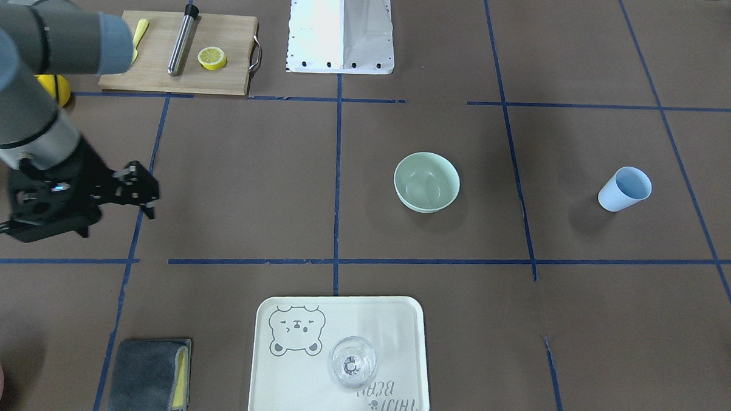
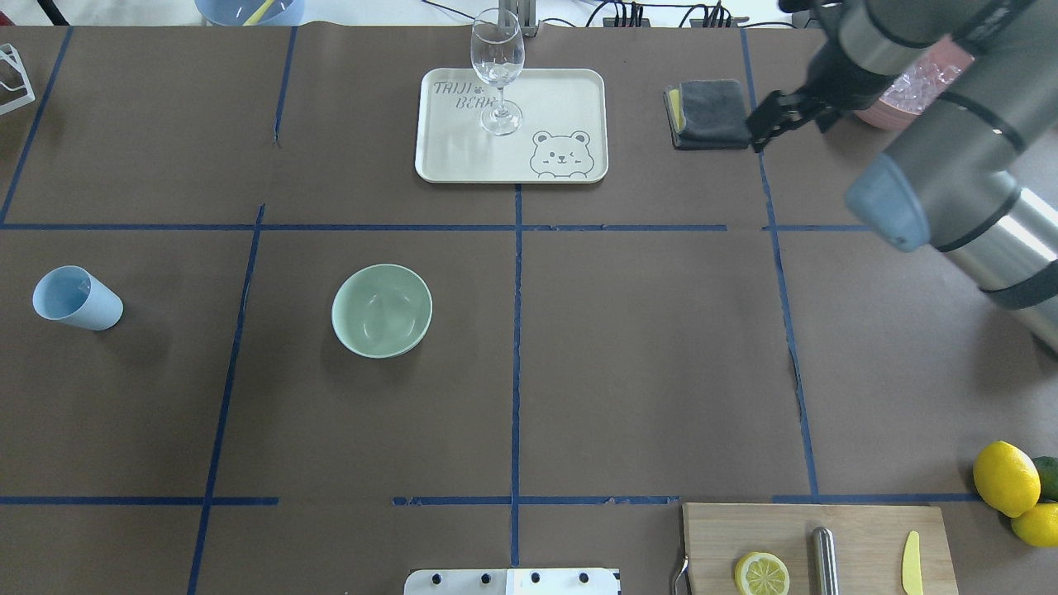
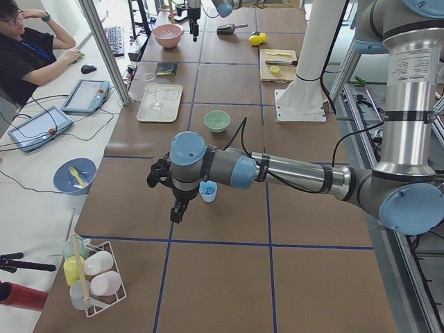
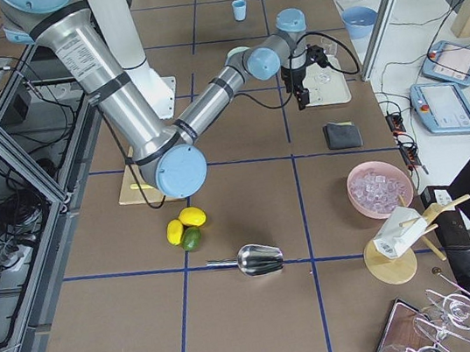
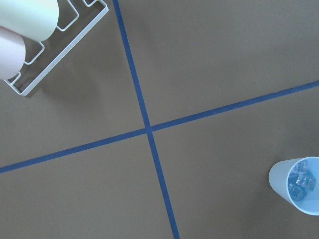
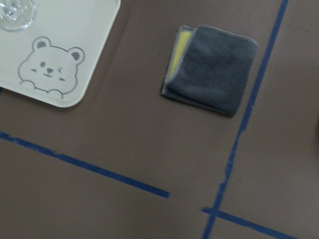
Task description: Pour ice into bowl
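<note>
Ice [image 5: 300,180] is sitting loose in the light blue cup [image 2: 92,306], well apart from the bowl [image 2: 382,311]; you would likely be gripping a light, thin, slippery wall at mid-height, though both the left gripper [image 3: 176,208] and the right gripper [image 2: 757,135] are gaping now.

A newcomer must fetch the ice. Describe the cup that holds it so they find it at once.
On the brown, blue-taped table, find the mint-green bowl. In the next grid square toward the robot's left stands a light blue cup, alone. It is narrower than the bowl, opaque unlike the stemmed glass, and holds clear ice cubes.
</note>
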{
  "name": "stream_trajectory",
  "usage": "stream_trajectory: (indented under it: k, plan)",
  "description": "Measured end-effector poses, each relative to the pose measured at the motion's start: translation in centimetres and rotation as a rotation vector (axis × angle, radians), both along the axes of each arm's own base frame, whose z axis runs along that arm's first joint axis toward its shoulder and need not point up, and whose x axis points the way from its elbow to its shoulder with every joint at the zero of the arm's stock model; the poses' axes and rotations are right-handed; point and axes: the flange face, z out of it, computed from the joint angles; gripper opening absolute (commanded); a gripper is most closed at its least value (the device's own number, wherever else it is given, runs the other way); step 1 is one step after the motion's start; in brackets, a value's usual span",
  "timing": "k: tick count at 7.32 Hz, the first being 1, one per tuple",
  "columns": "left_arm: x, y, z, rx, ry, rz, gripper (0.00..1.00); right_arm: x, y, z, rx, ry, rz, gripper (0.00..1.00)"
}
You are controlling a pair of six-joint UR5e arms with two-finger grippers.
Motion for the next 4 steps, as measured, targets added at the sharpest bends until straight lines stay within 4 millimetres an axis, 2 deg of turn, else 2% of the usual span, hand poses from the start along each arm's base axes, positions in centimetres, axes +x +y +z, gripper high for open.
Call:
stream_trajectory:
  k: [2, 3, 4]
  plan:
    - [0.0, -1.3, -2.8, 0.212, -0.001, -0.002, 1.00, 12.5, 0.4, 10.5, 0.049, 0.038, -0.082, 1.00]
    - [0.0, -1.6, -4.1, 0.341, 0.000, -0.003, 1.00, 17.4, 1.1, 15.0, 0.052, 0.052, -0.099, 1.00]
    - [0.0, -1.7, -5.3, 0.441, 0.008, -0.012, 1.00, 21.3, 2.4, 19.3, 0.036, 0.065, -0.107, 1.00]
